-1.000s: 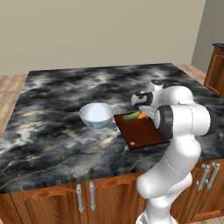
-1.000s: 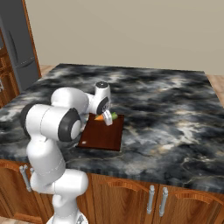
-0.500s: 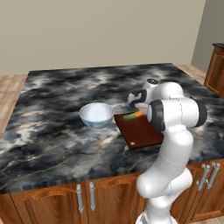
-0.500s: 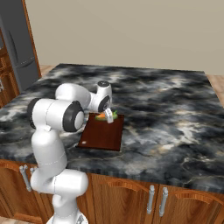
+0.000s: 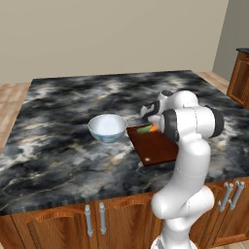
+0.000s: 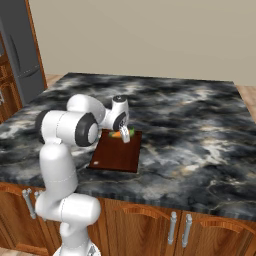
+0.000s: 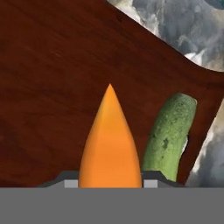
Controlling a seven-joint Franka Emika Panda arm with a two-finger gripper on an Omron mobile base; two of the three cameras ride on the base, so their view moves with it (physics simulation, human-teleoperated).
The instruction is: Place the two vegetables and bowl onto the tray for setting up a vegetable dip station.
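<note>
My gripper (image 7: 107, 183) is shut on the orange carrot (image 7: 110, 144), whose tip points out over the reddish-brown tray (image 7: 52, 87). The slim green vegetable (image 7: 168, 135) lies on the tray right beside the carrot, against the rim. In the left base view the gripper (image 5: 152, 121) hangs over the tray's (image 5: 156, 148) far corner, with the carrot (image 5: 153, 128) and the green vegetable (image 5: 144, 130) under it. The white bowl (image 5: 107, 129) stands on the counter just left of the tray. From the right side, the carrot (image 6: 116, 134) shows by the gripper (image 6: 124, 135) on the tray (image 6: 117, 155).
The tray sits on a dark marble island counter (image 5: 58, 102) with wooden cabinets (image 5: 63, 223) below its front edge. A grey fridge (image 6: 17, 55) stands far left in the right base view. My own arm (image 5: 189, 126) leans over the tray's right side.
The arm's elbow has swung in closer over the tray. The hand stays at the tray's far corner with the carrot still in its grip; the bowl and green vegetable have not moved.
</note>
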